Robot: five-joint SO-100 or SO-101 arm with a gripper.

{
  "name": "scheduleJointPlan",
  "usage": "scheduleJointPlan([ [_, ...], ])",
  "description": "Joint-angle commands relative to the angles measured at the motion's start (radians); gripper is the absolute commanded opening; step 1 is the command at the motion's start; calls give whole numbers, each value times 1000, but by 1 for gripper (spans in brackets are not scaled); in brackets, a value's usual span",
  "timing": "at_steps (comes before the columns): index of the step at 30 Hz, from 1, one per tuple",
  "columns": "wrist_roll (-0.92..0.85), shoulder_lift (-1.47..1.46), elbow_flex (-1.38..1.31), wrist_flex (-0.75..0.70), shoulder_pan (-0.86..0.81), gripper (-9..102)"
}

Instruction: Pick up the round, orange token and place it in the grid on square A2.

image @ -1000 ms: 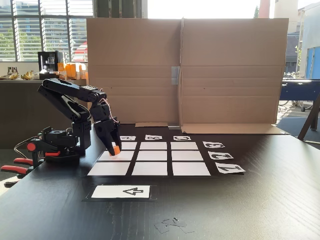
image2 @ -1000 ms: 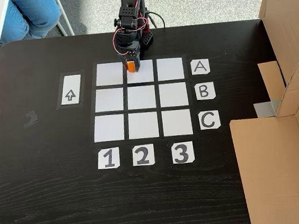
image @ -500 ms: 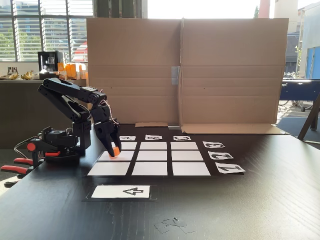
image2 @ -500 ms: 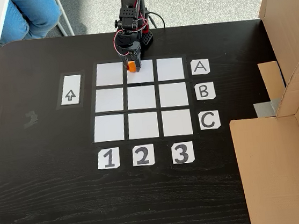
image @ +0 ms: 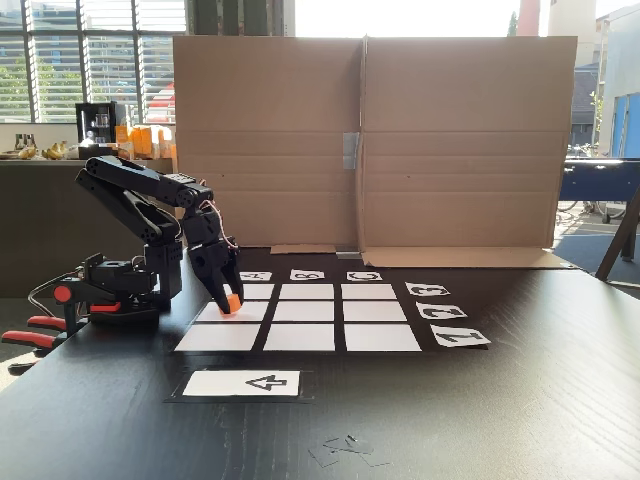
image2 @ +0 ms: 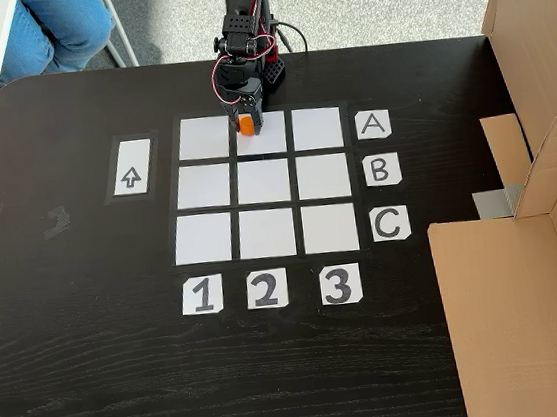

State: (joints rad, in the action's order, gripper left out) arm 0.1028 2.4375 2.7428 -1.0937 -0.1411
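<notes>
The orange token (image: 233, 299) (image2: 245, 123) sits between the fingers of my gripper (image: 230, 303) (image2: 246, 127), which is shut on it and points down. The grid (image: 310, 337) (image2: 263, 182) is a 3x3 set of white cells on black backing with letter and number labels along its edges. Square A2 (image: 256, 312) (image2: 273, 139) is the middle cell of the A row, nearest the arm's base. The token hangs over the base-side part of that cell, at or just above the paper. I cannot tell whether it touches.
A white arrow card (image: 243, 383) (image2: 130, 168) lies beside the grid. A tall cardboard wall (image: 370, 140) (image2: 524, 241) stands along one side of the table. Red clamps (image: 30, 335) hold the arm's base. A person's leg in jeans (image2: 57, 27) is beyond the table edge.
</notes>
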Motion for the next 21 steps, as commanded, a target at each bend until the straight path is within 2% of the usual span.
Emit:
scheduleJointPlan([
  [1,-6,0,-2,11,8,13],
  [8,63,6,-6,78,21,13],
  [14,64,12,-5,80,34,13],
  [21,25,-5,-3,-23,18,13],
])
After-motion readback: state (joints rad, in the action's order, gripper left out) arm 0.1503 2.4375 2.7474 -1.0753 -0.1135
